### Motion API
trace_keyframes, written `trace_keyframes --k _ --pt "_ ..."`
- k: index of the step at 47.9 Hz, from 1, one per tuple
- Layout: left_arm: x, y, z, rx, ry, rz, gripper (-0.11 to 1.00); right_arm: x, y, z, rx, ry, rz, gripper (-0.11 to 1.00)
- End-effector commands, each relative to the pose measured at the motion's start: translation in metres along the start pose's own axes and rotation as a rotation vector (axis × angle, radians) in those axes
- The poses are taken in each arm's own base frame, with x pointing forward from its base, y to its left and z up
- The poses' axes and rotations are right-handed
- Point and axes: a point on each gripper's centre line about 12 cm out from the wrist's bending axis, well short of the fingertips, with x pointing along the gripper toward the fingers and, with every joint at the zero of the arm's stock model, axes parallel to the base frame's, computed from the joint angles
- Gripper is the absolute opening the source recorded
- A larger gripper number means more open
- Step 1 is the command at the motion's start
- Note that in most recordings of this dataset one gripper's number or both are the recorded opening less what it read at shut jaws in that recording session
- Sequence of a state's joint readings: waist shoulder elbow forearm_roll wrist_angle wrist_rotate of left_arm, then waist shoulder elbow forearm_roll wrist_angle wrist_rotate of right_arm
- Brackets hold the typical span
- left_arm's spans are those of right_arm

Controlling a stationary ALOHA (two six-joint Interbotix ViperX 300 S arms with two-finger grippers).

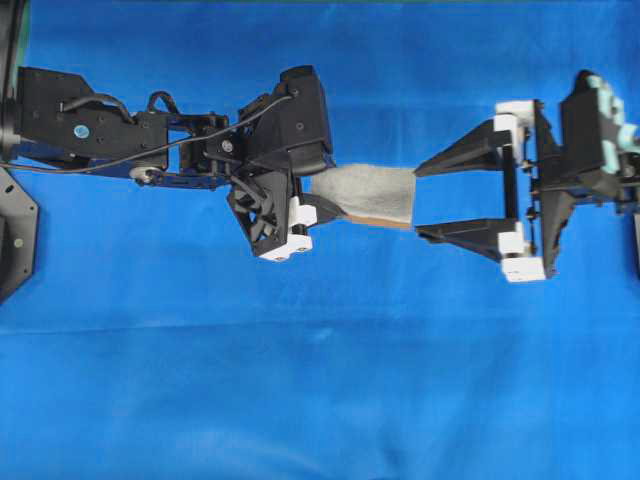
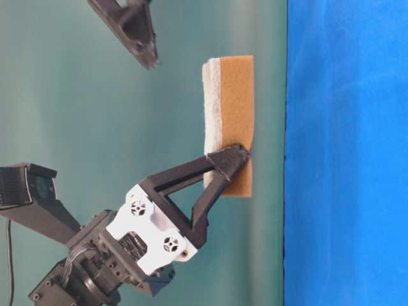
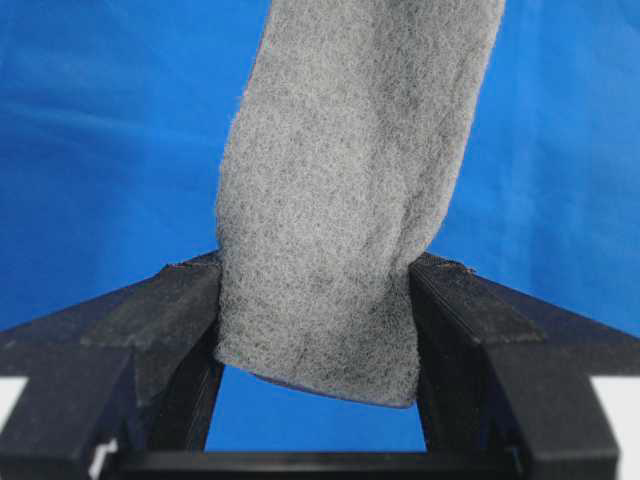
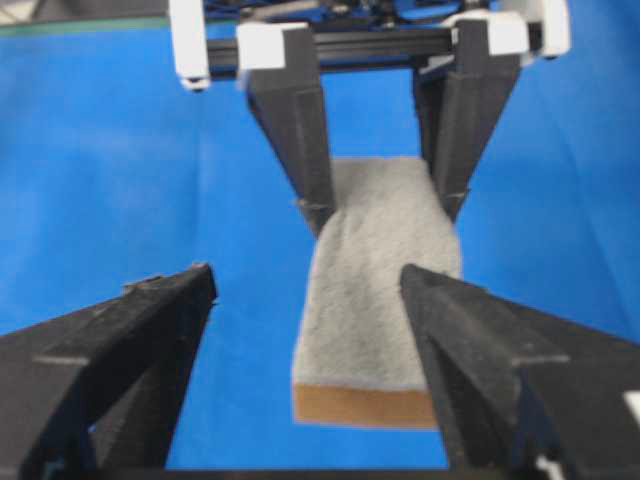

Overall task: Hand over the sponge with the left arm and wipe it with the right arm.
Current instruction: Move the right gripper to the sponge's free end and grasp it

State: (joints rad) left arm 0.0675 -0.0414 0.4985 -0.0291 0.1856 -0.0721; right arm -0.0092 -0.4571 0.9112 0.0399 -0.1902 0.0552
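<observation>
The sponge [image 1: 366, 192] is held above the blue table [image 1: 300, 400], clamped at one end between the fingers of the left gripper [image 1: 322, 205], grey face upward and orange layer beneath. Its free end is pointed toward the right gripper [image 1: 428, 198], whose jaws are spread wide, with the sponge's tip seen just at the opening between the fingertips, untouched by them.
</observation>
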Motion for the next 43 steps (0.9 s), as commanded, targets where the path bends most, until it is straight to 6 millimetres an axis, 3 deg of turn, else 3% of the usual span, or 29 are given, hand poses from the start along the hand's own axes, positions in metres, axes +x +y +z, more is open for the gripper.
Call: trace_keyframes --k 1,23,43 --pt "-0.011 -0.003 0.016 -0.001 -0.053 -0.008 0.47 0.007 -0.004 0.011 0.007 -0.02 -0.014 0.74" --pt "-0.011 -0.003 0.016 0.001 -0.052 -0.008 0.47 0.048 -0.015 -0.001 -0.008 0.117 -0.049 0.74" --pt "-0.011 -0.003 0.016 0.004 -0.053 -0.008 0.45 0.06 -0.017 -0.019 -0.001 0.195 -0.054 0.74"
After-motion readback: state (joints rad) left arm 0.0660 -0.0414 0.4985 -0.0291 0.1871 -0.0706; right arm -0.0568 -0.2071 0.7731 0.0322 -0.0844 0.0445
